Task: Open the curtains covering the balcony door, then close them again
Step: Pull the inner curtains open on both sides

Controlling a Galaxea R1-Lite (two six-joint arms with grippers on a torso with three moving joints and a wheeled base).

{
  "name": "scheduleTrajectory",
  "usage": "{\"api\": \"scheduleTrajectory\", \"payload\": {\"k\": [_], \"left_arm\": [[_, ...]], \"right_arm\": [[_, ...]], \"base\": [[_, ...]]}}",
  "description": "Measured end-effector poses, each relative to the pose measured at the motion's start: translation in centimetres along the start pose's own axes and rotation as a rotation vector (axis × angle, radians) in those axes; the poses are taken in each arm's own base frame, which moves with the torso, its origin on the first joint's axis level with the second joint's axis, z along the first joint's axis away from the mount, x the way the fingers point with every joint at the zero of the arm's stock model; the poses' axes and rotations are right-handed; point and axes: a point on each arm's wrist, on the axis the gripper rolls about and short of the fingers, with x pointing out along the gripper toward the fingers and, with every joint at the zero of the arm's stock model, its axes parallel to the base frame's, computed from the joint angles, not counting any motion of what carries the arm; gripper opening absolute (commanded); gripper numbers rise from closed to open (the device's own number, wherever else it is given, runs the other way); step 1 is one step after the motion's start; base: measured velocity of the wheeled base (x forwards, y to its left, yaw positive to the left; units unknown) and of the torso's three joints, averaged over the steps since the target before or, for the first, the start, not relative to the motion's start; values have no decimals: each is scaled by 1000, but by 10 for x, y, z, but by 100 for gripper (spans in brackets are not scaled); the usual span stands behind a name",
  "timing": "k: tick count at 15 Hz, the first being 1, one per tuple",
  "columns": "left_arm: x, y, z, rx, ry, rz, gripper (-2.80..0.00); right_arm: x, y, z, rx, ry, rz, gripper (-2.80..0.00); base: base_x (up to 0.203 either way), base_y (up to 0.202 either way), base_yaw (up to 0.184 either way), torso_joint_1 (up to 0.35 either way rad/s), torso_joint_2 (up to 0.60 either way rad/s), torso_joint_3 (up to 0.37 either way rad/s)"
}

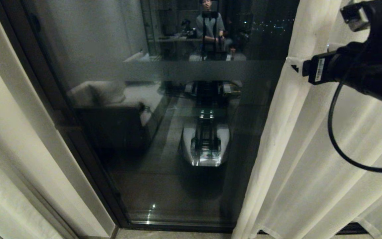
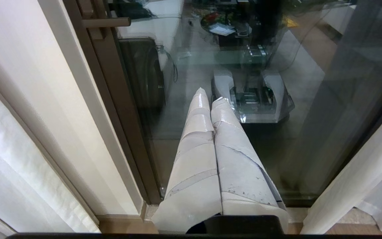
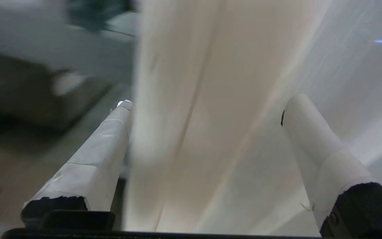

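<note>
Curtains (image 3: 211,116) hung at right side of balcony door (image 1: 164,139), pleats running vertical, glass mostly bared. Right hand (image 3: 207,106) spread wide, leading pleat edge between fingers, nothing clamped. Left hand (image 2: 212,99) pressed shut, empty, parked facing glass. Right arm nearer. Arm label unreadable.

Head view: looking forward and down at the balcony door (image 1: 164,132), right tool (image 1: 292,64) at its right. Left wrist view: behind the left tool (image 2: 211,99), facing the same glass. Right wrist view: close against the curtains (image 3: 211,116).
</note>
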Motion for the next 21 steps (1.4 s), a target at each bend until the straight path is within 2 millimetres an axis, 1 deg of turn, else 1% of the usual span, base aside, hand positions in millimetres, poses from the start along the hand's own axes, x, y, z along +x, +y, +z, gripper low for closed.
{"api": "scheduleTrajectory", "payload": {"k": [2, 3, 4, 5, 8, 12, 15, 17, 21], "left_arm": [[0, 0, 0, 0, 0, -1, -280], [0, 0, 0, 0, 0, 0, -280], [0, 0, 0, 0, 0, 0, -280], [0, 0, 0, 0, 0, 0, -280], [0, 0, 0, 0, 0, 0, -280], [0, 0, 0, 0, 0, -1, -280], [0, 0, 0, 0, 0, -1, -280], [0, 0, 0, 0, 0, 0, -280], [0, 0, 0, -1, 0, 0, -280]], "right_arm": [[16, 2, -1, -15, 12, -56, 0], [21, 1, -3, -18, 21, -69, 0], [24, -1, -5, -21, 29, -80, -90], [26, -6, -8, -23, 35, -98, -280], [37, -27, -13, -9, 40, -165, -280], [51, -61, -10, 63, 5, -269, -280], [59, -83, -18, 134, -25, -333, -280], [67, -91, -20, 146, -81, -326, -280], [73, -94, -23, 140, -91, -298, -280]], "base": [[0, 0, 0, 0, 0, 0], [0, 0, 0, 0, 0, 0], [0, 0, 0, 0, 0, 0], [0, 0, 0, 0, 0, 0], [0, 0, 0, 0, 0, 0], [0, 0, 0, 0, 0, 0], [0, 0, 0, 0, 0, 0], [0, 0, 0, 0, 0, 0], [0, 0, 0, 0, 0, 0]]}}
